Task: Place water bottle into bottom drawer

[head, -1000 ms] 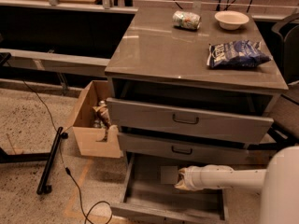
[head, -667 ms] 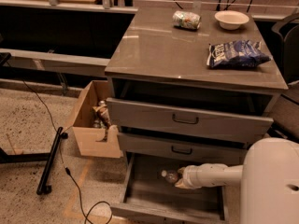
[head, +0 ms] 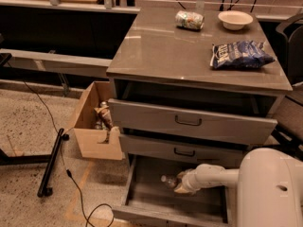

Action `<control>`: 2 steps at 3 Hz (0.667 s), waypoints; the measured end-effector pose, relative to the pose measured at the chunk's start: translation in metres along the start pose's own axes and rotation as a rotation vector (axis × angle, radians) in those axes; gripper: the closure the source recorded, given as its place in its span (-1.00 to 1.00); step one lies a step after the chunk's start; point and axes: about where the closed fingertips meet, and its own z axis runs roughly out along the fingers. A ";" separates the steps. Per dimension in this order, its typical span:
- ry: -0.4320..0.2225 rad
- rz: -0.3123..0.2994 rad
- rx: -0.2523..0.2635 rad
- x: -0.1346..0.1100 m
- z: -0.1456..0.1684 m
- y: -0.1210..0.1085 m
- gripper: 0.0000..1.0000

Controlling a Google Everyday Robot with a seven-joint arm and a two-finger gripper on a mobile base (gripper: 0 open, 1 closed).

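Low — claw [head: 182, 184], water bottle [head: 168, 180] in bottom drawer [head: 154, 201].

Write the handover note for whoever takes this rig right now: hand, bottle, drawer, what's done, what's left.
Hand: inside the open bottom drawer, low over its floor.
Water bottle: lying sideways at the hand's tip, cap pointing left, within the drawer's walls.
Done: drawer open, bottle inside it.
Left: confirm the bottle rests on the floor and is let go, then withdraw the arm.
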 end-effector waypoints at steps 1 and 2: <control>0.005 0.022 -0.041 0.006 0.011 0.011 0.65; 0.008 0.029 -0.069 0.005 0.017 0.018 0.17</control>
